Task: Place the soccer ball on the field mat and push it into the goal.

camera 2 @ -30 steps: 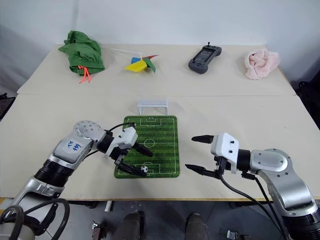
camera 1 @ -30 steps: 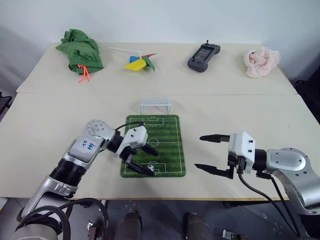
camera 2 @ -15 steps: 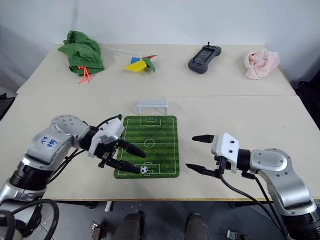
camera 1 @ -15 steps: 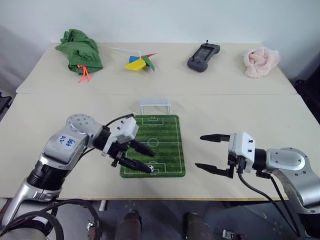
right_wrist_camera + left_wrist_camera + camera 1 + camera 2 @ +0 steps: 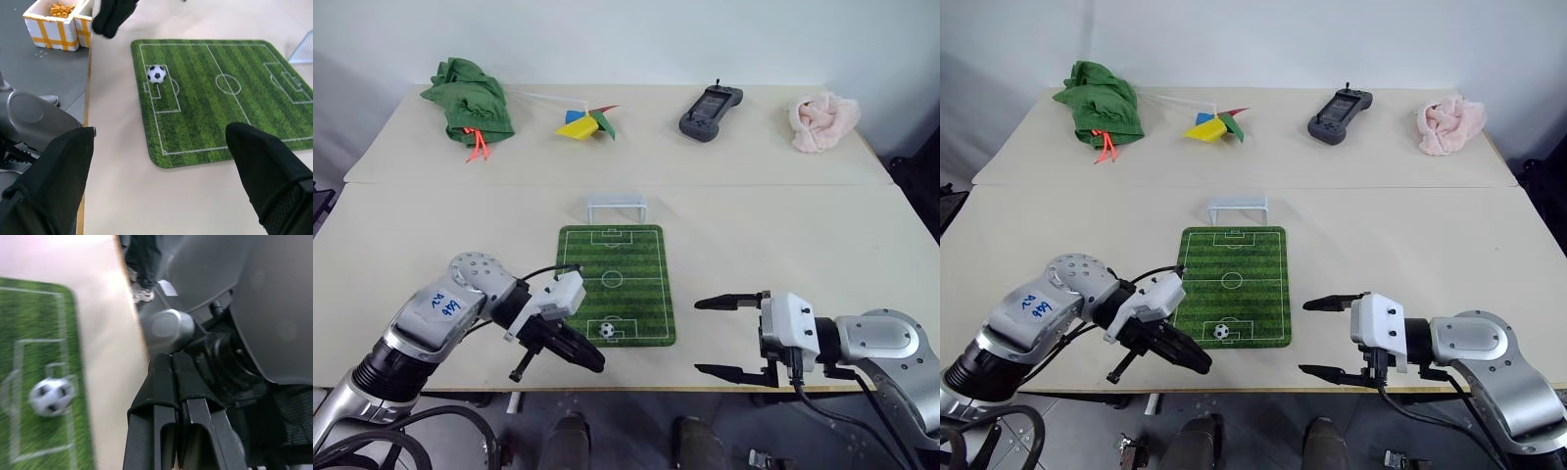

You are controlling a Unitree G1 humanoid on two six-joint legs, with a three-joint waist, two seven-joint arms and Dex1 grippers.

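Note:
The soccer ball [image 5: 606,330] lies loose on the field mat [image 5: 626,259], inside the penalty box at the mat's near end. At the far end of the mat stands the white goal [image 5: 617,207]. My left gripper [image 5: 592,360] is shut on nothing and hangs over the table's front edge, just near-left of the ball. In the left wrist view its fingers [image 5: 168,382] are pressed together, with the ball [image 5: 51,396] off to one side. My right gripper [image 5: 700,337] is open and empty, right of the mat by the front edge. The right wrist view has the ball [image 5: 156,74] on the mat [image 5: 220,98].
On the far table lie a green cloth [image 5: 470,98], coloured paper pieces [image 5: 587,122], a black controller [image 5: 712,111] and a pink cloth [image 5: 822,122]. A white and yellow box [image 5: 54,22] stands on the floor below the table's front edge.
My left gripper has drawn back off the mat toward the table's front edge and shut, leaving the ball lying on the mat. The right gripper has slid a little nearer the front edge.

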